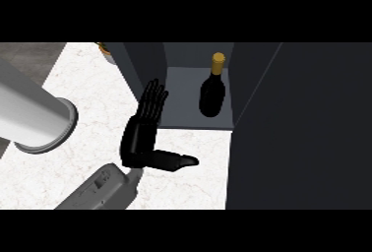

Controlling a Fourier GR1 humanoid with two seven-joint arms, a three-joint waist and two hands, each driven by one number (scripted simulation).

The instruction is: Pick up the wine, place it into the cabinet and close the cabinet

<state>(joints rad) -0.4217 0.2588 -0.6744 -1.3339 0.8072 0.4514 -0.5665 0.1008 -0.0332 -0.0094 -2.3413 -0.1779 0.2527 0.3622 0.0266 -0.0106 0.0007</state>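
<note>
The wine bottle (212, 96), dark with a gold cap, stands inside the open cabinet (190, 120) on its grey floor. My left hand (141, 130) is above the counter in front of the cabinet's left side. Its fingers (154, 98) are straight and point up along the edge of the narrow left side wall, and the thumb (178, 161) sticks out to the right. It holds nothing. The bottle is apart from the hand, to its right. My right hand does not show.
A wide dark door panel (305, 123) fills the right side of the view. A broad grey cylinder (33, 115) reaches in from the left edge over the white marble counter (80, 88). Something small sits at the top behind the left side wall.
</note>
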